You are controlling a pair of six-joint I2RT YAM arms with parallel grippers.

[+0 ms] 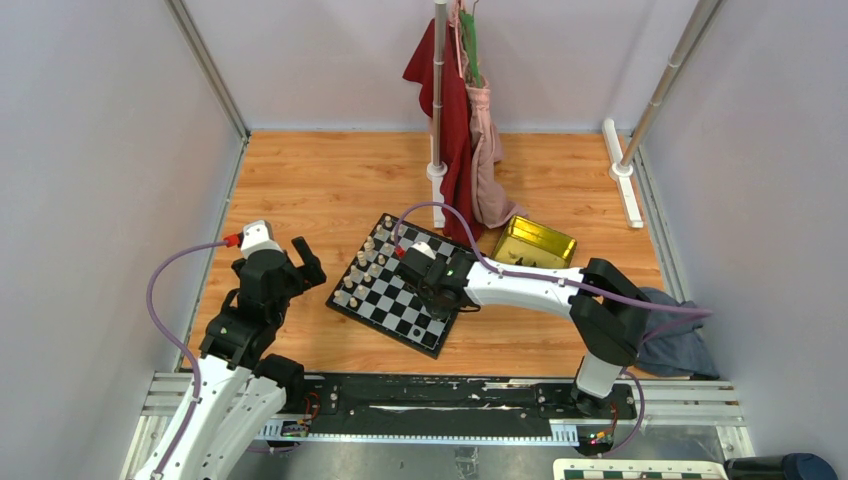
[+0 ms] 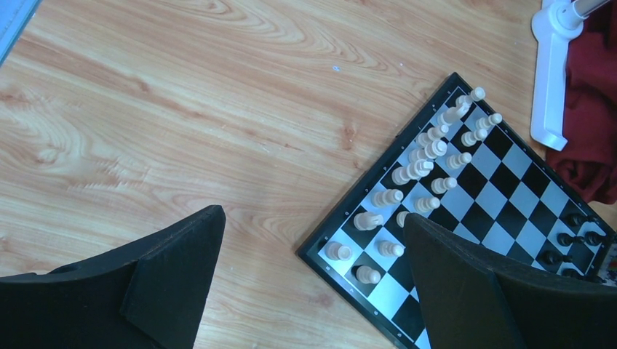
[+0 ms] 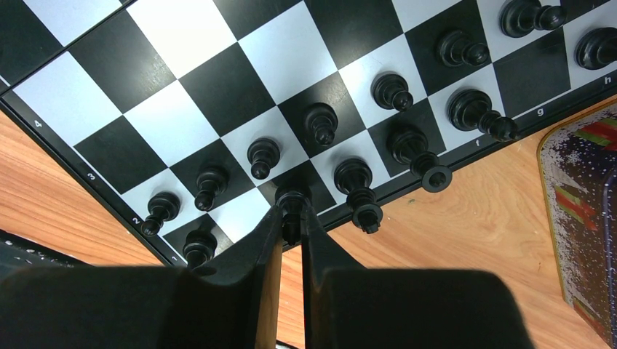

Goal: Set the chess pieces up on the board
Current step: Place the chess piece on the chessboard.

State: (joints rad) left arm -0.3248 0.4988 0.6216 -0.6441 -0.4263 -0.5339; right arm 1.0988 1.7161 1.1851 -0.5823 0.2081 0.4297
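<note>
From above, the board (image 1: 395, 290) lies tilted on the wooden table (image 1: 300, 180), between the two arms. The left gripper (image 1: 290, 262) hovers just off its left side. The right gripper (image 1: 432, 290) hangs over its near right edge, with a gold tin (image 1: 535, 243) beyond.

The left wrist view shows that gripper's fingers (image 2: 167, 276) spread wide over bare wood, and cream pieces (image 2: 429, 156) ranked in two rows on the board.

In the right wrist view the jaws pinch one black piece (image 3: 292, 206) (its top hidden between them) at a dark edge square. The other black chess pieces (image 3: 320, 123) stand in two rows beside it.
</note>
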